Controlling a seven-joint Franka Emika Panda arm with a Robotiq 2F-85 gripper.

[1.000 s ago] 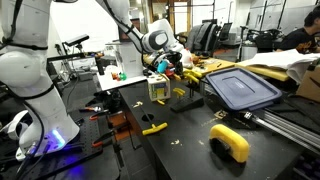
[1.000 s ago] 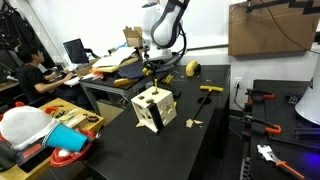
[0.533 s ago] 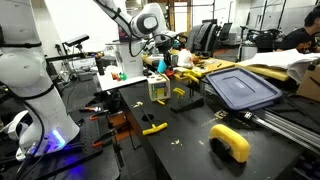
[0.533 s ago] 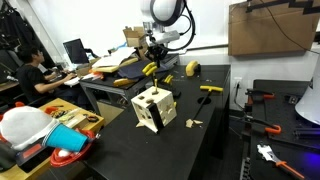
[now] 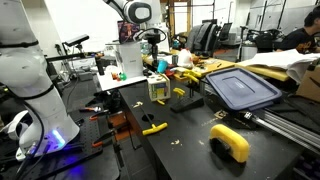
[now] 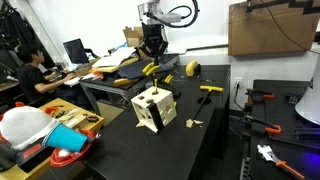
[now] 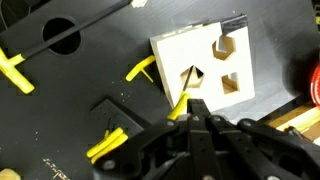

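Wrist view looks down past the claw [image 7: 190,108], whose two fingers are pressed together with no gap at the tips. A thin yellow strip [image 7: 181,101] shows right at those tips and points up toward the box. I cannot tell whether it is pinched or merely lies on the table [image 7: 80,95] underneath.

Nearest to the claw is the white wooden box [image 7: 205,62], with shaped holes cut in its upper face. It lies straight ahead of the fingertips, just beyond them in this view and a little to their right. The face is roughly square, so it has no real long axis, and its edges are turned slightly askew to the line of the fingers.

In both exterior views the claw [image 6: 152,45] hangs high over the black table, well clear of the box [image 6: 153,108], which stands below it and almost directly underneath.

A curved yellow piece [image 7: 141,70] sits just beside the box's edge, to the left of the claw. Further left and nearer lie a black block [image 7: 108,107] and a yellow bar [image 7: 106,146].
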